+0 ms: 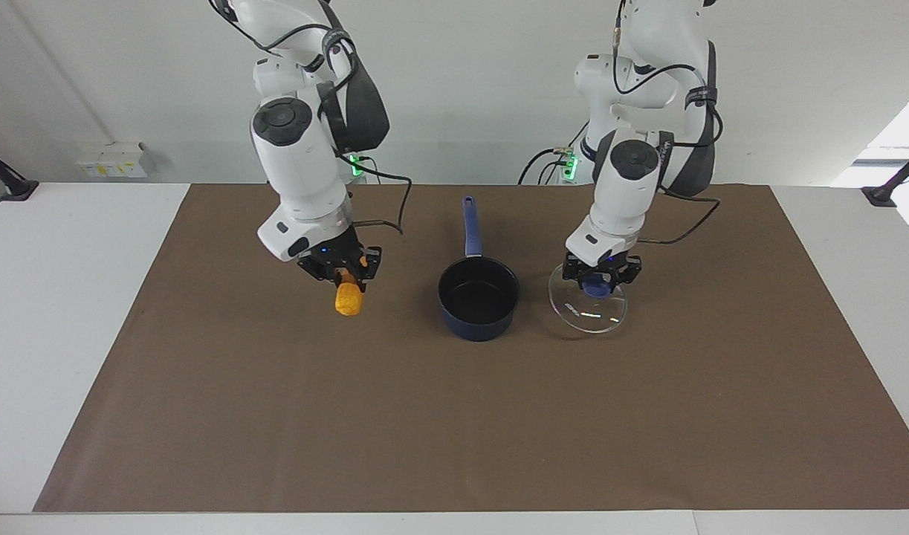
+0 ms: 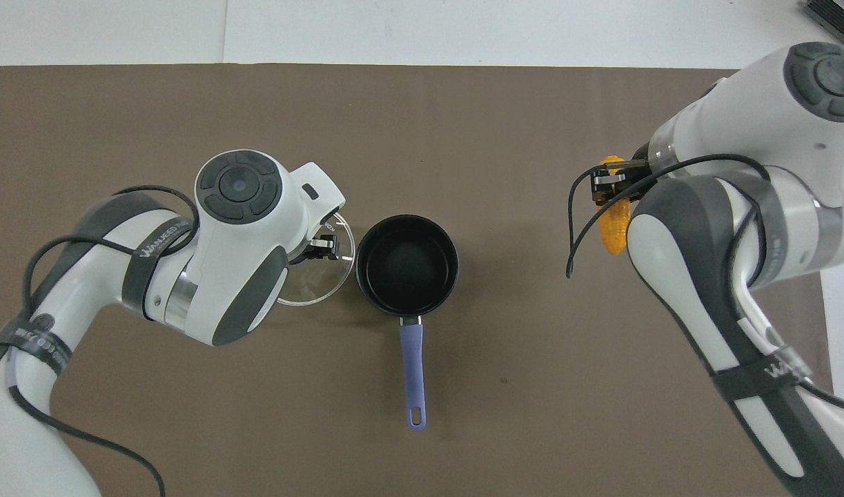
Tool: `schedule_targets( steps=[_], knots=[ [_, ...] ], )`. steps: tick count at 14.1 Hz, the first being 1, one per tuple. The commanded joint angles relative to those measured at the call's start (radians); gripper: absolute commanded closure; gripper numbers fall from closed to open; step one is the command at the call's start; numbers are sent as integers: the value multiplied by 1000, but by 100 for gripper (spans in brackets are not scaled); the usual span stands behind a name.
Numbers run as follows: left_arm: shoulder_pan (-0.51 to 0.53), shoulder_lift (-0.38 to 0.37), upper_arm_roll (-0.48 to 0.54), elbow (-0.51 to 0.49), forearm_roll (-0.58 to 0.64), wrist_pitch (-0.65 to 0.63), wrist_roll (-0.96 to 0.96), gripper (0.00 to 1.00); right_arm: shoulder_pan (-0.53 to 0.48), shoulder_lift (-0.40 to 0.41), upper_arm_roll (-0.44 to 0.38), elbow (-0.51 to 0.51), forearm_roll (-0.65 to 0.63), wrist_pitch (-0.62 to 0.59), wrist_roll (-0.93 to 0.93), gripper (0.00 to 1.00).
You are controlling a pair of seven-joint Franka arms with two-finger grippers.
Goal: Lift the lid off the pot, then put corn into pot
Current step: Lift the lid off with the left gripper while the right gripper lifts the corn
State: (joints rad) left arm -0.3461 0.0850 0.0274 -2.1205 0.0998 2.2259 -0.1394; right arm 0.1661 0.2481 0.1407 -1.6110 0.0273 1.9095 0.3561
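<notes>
Hanging from right gripper (image 1: 344, 276): corn (image 1: 347, 299), level.

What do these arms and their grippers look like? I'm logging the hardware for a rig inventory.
Both arms are glossy white with dark grey joint bands and round dark grey caps. Black cables loop along them, held by black straps with white lettering. The left gripper and right gripper are small, black and two-fingered, each under a white wrist showing a small dark oval. Green lights glow at both bases.

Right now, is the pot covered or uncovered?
Uncovered: the pot shows its bare black inside, and the left gripper holds the lid beside it.
</notes>
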Motion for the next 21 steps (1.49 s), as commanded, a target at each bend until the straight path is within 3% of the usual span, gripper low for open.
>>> schedule_targets(
  steps=[1,6,7,8,16,18,21],
  knots=[
    [119,-59,-12,-76,15,63,168,100,33,16,4,19,48,45,76,100],
    [237,22,-11,-95,14,208,342,100,171,180,2,193,43,57,274,100],
    [243,27,-11,-93,14,222,362,78,205,189,2,189,45,100,300,100],
    [243,28,-11,-92,14,225,362,1,225,195,2,183,46,139,319,100],
    [234,29,-12,-32,0,180,270,0,289,234,4,74,48,200,357,100],
    [228,27,-14,51,-17,60,195,0,299,212,4,30,49,194,356,100],
    [239,27,-12,207,-101,-147,184,0,303,217,4,6,56,209,357,85]
  ],
)
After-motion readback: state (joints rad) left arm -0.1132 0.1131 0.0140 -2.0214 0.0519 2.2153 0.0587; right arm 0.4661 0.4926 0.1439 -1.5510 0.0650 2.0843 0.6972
